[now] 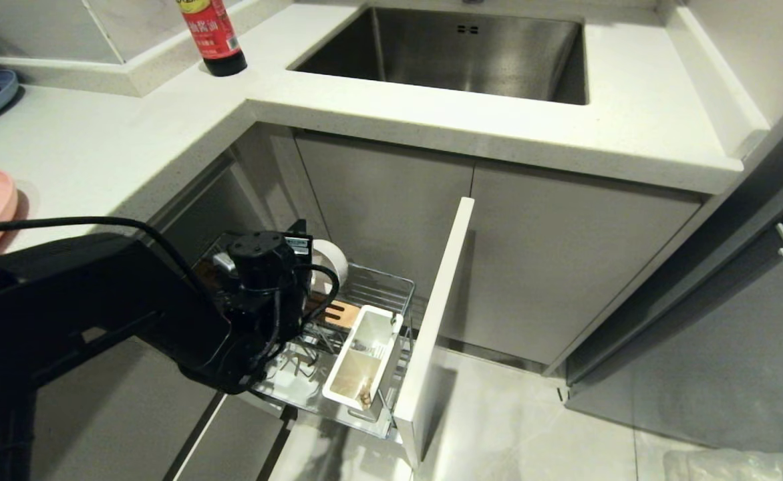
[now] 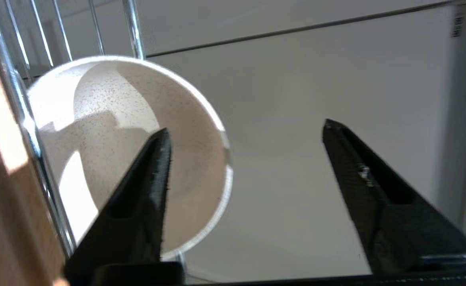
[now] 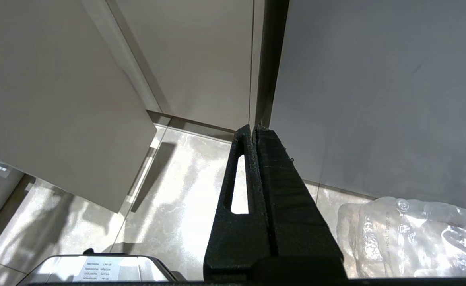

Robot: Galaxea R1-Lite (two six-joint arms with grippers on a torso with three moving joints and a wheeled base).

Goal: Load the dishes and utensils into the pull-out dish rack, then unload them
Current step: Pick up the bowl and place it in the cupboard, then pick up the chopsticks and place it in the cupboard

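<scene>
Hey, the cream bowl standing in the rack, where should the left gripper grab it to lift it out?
Probably the rim. The bowl stands on edge among the pull-out dish rack wires, its opening facing the left gripper. Come from that open side, one finger inside and the other behind the wall; the open jaws look wide enough.

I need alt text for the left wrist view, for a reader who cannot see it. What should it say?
The left gripper is open, its two black fingers spread apart and holding nothing. Behind one finger, a speckled cream-white bowl stands on edge against the chrome wires of the pull-out dish rack, with a pale cabinet panel beyond.
</scene>
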